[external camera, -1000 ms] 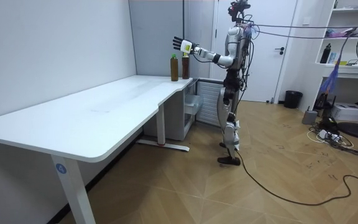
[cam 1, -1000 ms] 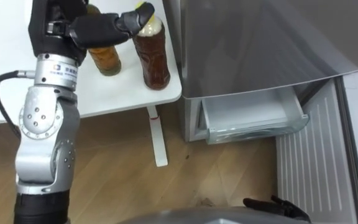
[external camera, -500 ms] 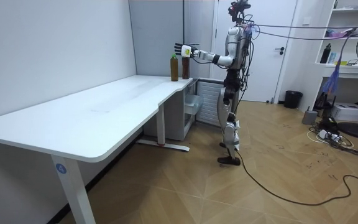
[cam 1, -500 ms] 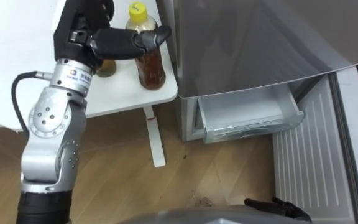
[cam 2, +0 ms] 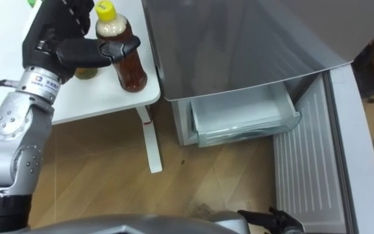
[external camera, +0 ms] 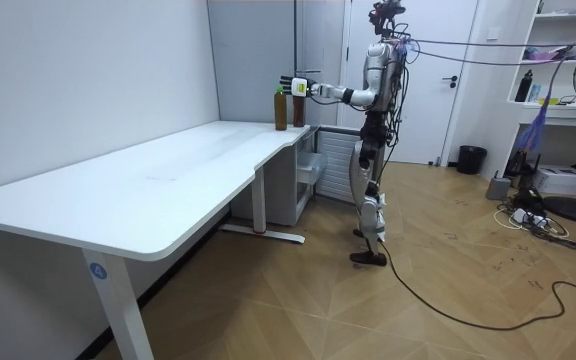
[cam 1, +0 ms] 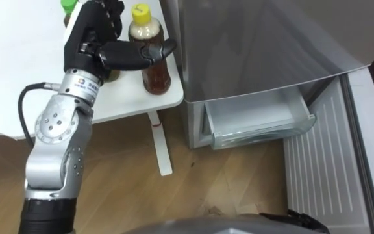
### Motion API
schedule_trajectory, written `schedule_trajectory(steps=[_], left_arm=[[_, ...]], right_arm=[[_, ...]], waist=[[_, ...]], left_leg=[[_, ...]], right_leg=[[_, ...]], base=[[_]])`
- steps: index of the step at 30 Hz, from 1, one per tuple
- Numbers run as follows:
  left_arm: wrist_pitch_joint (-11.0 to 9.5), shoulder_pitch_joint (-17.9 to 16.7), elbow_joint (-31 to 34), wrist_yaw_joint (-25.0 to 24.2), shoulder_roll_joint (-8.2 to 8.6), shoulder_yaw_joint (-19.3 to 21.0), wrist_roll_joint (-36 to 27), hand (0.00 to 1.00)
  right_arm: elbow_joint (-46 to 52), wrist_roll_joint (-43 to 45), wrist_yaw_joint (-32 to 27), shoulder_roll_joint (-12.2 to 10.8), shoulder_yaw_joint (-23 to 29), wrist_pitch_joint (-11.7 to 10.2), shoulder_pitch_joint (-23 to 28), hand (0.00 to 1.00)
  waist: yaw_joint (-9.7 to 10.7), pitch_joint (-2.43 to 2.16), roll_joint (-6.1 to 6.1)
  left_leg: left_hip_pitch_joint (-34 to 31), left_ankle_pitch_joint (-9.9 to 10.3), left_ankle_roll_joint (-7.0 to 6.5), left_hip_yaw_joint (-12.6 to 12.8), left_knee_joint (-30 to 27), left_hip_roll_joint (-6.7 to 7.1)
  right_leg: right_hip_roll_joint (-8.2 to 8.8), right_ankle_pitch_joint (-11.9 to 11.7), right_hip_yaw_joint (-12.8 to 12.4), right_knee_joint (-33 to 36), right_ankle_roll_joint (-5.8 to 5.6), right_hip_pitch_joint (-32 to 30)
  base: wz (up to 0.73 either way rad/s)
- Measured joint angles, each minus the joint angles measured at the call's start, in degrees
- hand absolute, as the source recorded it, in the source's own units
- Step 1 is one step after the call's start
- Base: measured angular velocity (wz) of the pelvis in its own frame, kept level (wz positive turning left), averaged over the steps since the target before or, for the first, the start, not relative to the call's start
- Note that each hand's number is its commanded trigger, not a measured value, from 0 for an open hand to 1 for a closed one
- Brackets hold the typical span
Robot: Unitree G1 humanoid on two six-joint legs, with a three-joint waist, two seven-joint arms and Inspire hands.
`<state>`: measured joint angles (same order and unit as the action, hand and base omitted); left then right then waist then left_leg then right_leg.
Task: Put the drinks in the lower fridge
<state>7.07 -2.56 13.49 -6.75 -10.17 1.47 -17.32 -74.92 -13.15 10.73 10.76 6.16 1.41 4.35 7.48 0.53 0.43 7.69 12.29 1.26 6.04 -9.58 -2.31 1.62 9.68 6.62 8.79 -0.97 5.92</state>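
White table [cam 1: 5, 78] corner butts against a grey fridge [cam 1: 252, 45]; its lower drawer [cam 1: 255, 120] is pulled out and its door [cam 1: 323, 169] swung wide. Yellow-capped bottle [cam 1: 156, 75] upright near the table edge. Left hand [cam 1: 93, 45] is open beside it, thumb across its front; green-capped bottle [cam 1: 67, 5] stands behind the hand. Dark shape at lower edge is probably the right hand [cam 1: 297, 220]; it is open. Room view: robot stands upright at the table's far end beside the fridge, left arm stretched level to the bottles. Right eye view: drawer holds no drinks.
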Motion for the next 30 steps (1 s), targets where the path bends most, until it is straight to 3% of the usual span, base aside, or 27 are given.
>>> schedule_trajectory(steps=[30], left_arm=[[0.0,0.0,-4.5,1.7,0.56,0.0,0.7,0.0]], right_arm=[[1.9,2.2,0.7,0.1,0.0,1.2,1.3,0.0]], waist=[[-1.3,-0.18,-0.32]], left_leg=[[0.0,0.0,0.0,0.4,0.0,-0.04]], right_leg=[[-0.22,0.0,-1.5,0.2,0.02,-0.8]], base=[[-0.01]])
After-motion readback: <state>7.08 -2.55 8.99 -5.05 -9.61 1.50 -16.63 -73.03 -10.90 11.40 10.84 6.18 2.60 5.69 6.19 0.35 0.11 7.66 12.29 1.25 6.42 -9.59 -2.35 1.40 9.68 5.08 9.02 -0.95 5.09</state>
